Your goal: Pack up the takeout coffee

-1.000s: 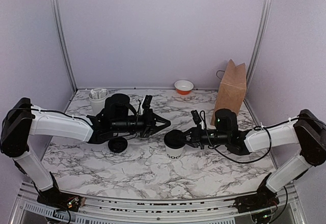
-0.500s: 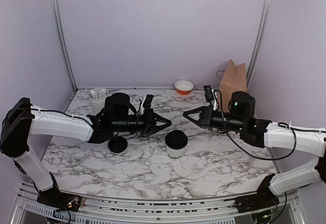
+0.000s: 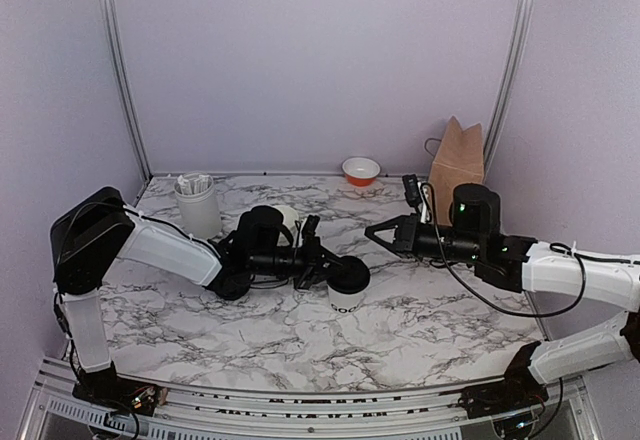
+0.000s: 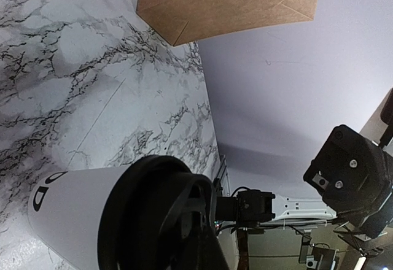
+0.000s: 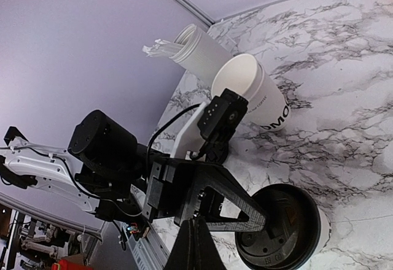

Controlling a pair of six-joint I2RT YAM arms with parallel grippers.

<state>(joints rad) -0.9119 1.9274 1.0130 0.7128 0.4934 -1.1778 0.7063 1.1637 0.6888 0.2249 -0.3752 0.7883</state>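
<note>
Sitting mid-way along the marble table [image 3: 250, 332], the white paper cup [image 3: 346, 298] wears its black lid [image 3: 351, 274]; your left gripper [image 3: 333, 267], pinched empty, touches its rim; your right gripper [image 3: 370, 231] hangs closed, empty.

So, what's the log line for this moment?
cup: upright, lid on, outside bag | left tool: shut, at lid | right tool: shut, clear of cup

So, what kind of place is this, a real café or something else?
Probably a robot test booth dressed as a coffee counter: plain lilac walls in a metal frame, a marble-pattern table, and on it a lidded paper cup and a brown paper bag.
</note>
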